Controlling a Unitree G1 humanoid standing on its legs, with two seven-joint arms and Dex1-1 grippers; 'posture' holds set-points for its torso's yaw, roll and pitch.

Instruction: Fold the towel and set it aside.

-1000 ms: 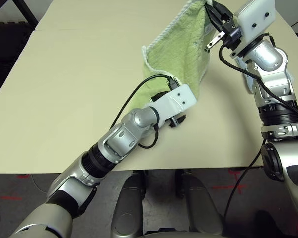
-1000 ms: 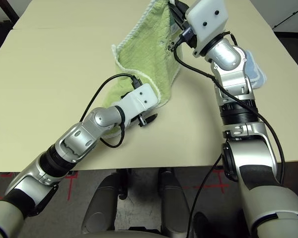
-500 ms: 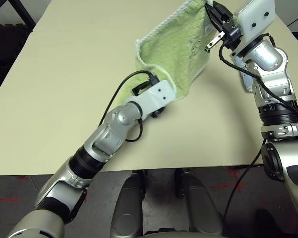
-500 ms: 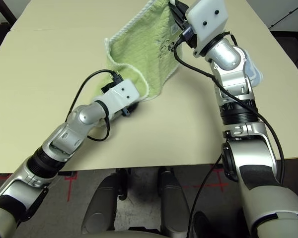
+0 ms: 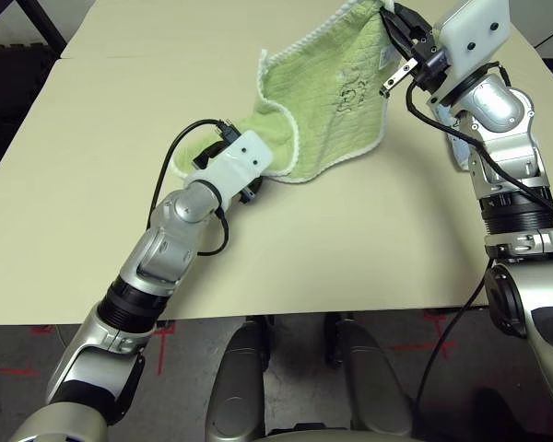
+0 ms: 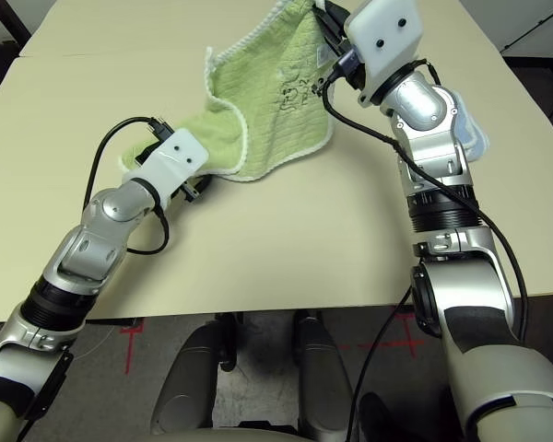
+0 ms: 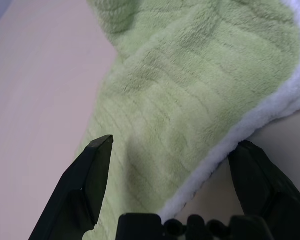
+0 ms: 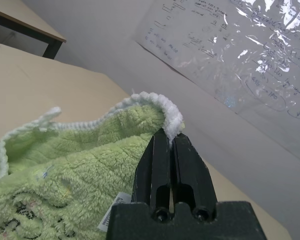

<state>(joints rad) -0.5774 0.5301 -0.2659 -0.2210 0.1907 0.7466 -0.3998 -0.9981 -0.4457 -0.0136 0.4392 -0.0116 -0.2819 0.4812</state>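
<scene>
beige table (image 5: 92,184) fills the scene, with a whiteboard covered in writing (image 8: 230,55) on the wall behind. right gripper (image 8: 169,142) has its two black fingers pressed together on the white-stitched corner of the towel (image 5: 336,92), holding that corner up off the surface. from there the light green cloth drapes down to the table, its dark embroidered mark (image 5: 353,92) facing out. left gripper (image 7: 175,175) sits with its fingers spread wide, the towel's lower edge lying between them, unclamped. just past the right forearm, a light blue towel (image 6: 473,133) shows.
</scene>
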